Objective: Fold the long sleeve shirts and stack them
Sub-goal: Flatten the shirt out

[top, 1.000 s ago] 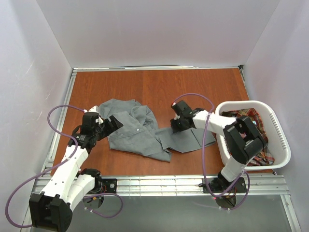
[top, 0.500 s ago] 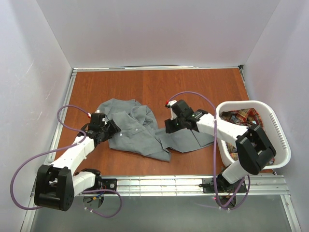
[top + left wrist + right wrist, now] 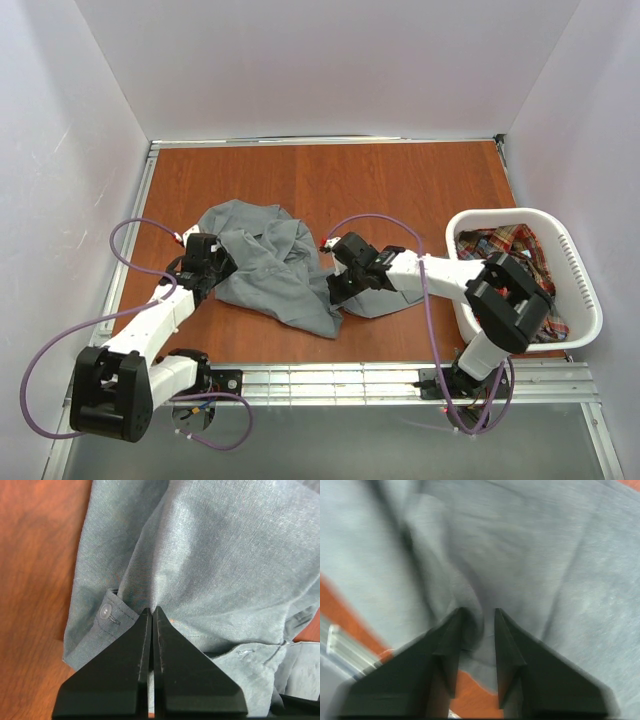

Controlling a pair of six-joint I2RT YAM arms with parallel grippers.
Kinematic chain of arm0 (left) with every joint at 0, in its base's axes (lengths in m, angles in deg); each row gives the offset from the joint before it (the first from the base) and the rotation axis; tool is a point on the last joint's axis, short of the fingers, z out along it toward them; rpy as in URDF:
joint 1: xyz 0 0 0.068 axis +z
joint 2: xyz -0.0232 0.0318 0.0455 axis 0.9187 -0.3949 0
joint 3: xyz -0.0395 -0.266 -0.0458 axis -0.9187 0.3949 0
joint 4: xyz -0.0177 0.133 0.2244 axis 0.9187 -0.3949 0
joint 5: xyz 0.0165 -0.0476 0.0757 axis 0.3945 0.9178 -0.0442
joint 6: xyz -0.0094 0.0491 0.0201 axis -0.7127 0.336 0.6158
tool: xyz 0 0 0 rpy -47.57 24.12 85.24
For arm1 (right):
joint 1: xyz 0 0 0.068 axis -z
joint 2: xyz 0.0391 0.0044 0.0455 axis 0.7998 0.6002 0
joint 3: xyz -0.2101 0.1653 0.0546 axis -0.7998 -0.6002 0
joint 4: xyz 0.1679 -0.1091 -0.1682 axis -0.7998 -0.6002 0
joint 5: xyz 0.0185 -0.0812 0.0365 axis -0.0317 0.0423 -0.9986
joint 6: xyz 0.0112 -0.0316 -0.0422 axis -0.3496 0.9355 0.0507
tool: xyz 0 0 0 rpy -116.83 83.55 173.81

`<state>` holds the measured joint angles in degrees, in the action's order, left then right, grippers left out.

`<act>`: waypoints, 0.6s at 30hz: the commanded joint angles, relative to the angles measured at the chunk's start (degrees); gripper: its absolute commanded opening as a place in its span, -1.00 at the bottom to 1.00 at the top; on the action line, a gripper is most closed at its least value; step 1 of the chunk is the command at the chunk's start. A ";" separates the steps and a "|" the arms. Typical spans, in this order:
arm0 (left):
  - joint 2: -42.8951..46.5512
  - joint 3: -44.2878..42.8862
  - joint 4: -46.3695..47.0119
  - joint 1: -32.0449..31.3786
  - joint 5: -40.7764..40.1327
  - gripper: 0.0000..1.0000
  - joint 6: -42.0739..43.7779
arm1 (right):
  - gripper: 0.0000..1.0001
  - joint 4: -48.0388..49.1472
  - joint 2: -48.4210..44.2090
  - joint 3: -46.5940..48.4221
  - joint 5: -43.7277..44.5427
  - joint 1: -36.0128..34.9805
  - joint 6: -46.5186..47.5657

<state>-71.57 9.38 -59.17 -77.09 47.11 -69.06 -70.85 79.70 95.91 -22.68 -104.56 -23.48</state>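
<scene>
A plain grey long sleeve shirt (image 3: 270, 262) lies crumpled on the wooden table, left of centre. My left gripper (image 3: 216, 264) is at its left edge, shut on a pinch of the grey shirt (image 3: 225, 555). The cloth tents up into the gripper's (image 3: 152, 611) tips beside a button (image 3: 104, 611). My right gripper (image 3: 338, 286) is at the shirt's right part, its jaws narrowed on a bunched fold of the grey shirt (image 3: 545, 555) that lies by one finger, with a gap still left beside the other. The plaid shirt (image 3: 505, 245) lies inside the basket.
A white slotted laundry basket (image 3: 585, 300) stands at the right edge of the table, next to the right arm's base. Bare wood table (image 3: 330, 180) lies behind the shirt. White walls enclose the table on three sides.
The left gripper has closed on the grey shirt, and the right one is still closing. The right gripper has moved left and nearer, dragging the shirt's right part inward. The left gripper has reached in to the shirt's left edge.
</scene>
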 commanded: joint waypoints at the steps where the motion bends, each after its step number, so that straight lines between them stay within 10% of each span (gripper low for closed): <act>1: 2.78 -0.54 -0.95 0.50 -3.68 -1.00 2.09 | -0.75 0.02 3.19 -0.33 -0.46 2.57 -0.86; 10: 1.56 -8.01 3.25 2.17 2.54 -1.00 9.83 | -0.97 -2.44 -1.10 1.52 4.19 16.44 2.57; 18: 1.02 -5.12 29.42 3.58 24.95 -1.00 5.54 | -0.97 -1.40 -11.62 -1.28 3.09 21.38 4.06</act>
<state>-71.35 3.12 -44.96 -74.51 61.79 -62.29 -72.38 73.80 96.21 -18.04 -83.31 -21.51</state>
